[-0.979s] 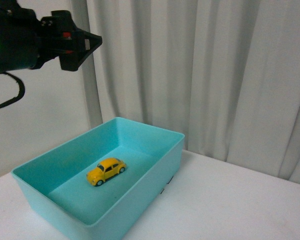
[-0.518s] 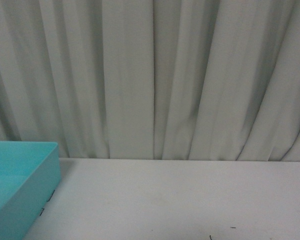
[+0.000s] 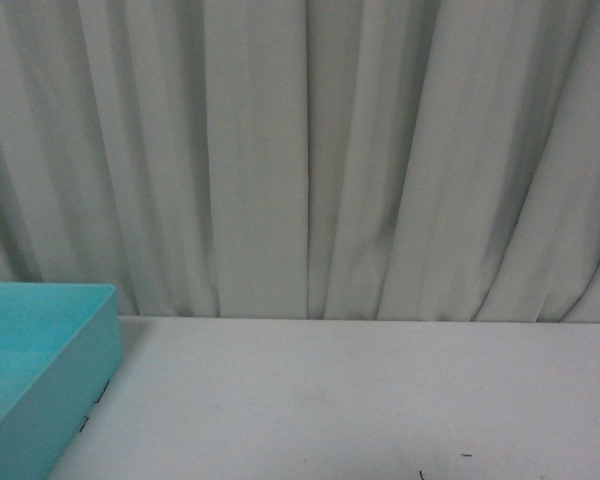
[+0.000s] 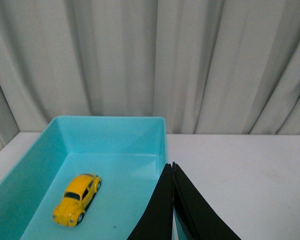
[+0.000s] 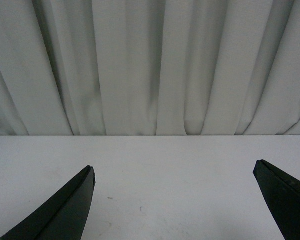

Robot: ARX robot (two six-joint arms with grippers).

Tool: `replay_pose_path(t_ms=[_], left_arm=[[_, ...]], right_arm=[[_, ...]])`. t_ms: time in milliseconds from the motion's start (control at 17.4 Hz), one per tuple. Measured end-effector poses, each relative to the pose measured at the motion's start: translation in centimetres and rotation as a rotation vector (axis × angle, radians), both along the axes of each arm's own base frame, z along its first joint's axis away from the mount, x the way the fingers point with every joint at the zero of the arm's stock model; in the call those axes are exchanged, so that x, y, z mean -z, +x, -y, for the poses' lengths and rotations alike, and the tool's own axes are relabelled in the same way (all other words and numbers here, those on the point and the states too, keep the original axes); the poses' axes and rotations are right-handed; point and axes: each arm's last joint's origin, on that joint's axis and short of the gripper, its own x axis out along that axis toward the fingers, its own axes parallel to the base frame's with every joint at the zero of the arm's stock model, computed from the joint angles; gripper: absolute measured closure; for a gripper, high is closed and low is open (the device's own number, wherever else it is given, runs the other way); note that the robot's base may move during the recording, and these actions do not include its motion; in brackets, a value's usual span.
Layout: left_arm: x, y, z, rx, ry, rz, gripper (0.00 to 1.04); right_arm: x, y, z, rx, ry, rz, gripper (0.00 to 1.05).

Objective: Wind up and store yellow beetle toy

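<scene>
Black left hand closed, empty; right hand wide open, empty.

Through the right wrist camera I see my right gripper with its two black jaws spread wide apart, nothing between them. Beneath lies a bare white surface with a few tiny dark specks. Behind it hangs a pleated pale curtain.
</scene>
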Motion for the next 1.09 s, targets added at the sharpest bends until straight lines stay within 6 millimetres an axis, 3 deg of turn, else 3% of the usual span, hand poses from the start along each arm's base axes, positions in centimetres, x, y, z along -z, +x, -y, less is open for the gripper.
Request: replay_pose_path(t_ms=[1094], left_arm=[[0.2, -2.4, 0.0, 0.001, 0.000, 0.007, 1.03]], right_arm=[[0.0, 0.0, 0.0, 0.000, 0.000, -0.001, 0.07]])
